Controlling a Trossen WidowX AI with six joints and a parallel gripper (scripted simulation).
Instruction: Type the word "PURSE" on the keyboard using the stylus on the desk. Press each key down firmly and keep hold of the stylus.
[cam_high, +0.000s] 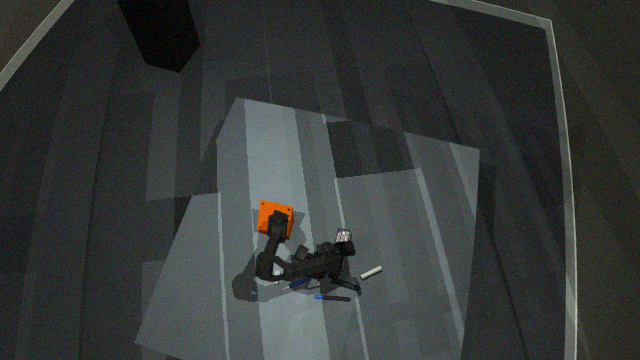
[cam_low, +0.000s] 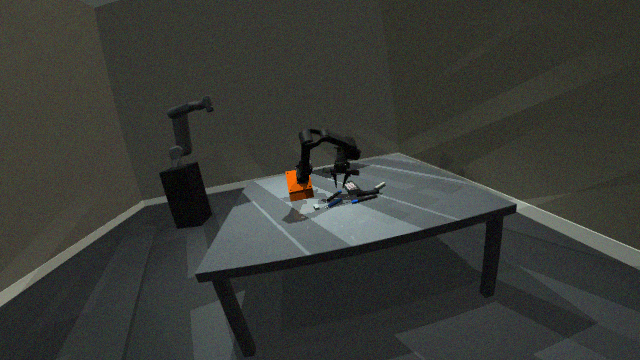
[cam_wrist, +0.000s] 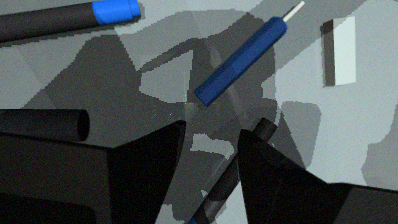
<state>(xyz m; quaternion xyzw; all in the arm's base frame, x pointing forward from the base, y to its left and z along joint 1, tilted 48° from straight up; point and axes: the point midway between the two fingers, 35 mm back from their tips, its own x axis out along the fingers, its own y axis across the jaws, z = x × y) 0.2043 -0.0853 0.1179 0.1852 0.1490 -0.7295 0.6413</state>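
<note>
Spread partway, the jaws of the gripper (cam_wrist: 212, 150) grip nothing; the two dark fingers stand apart over the grey table (cam_low: 350, 235), pointing down at it. Between them, low in the wrist view, a thin dark stylus (cam_wrist: 235, 165) lies slanting on the table, its upper end showing just beside the right-hand finger; whether the fingers touch it cannot be told. Just ahead of the jaws lies a blue pen (cam_wrist: 242, 60) with a thin white tip, tilted, apart from both fingers. Farther ahead and to the left is a dark pen with a blue end (cam_wrist: 70, 17). Ahead and to the right a small white block (cam_wrist: 344, 50) sits on the table. Left of the jaws a dark round bar (cam_wrist: 45, 124) lies flat.

From above, the keyboard (cam_high: 343, 236) shows beside the arm's wrist, off to one side of the jaws, and a pale cylinder (cam_high: 371, 272) lies near it. The arm rises from an orange base (cam_high: 265, 212).
</note>
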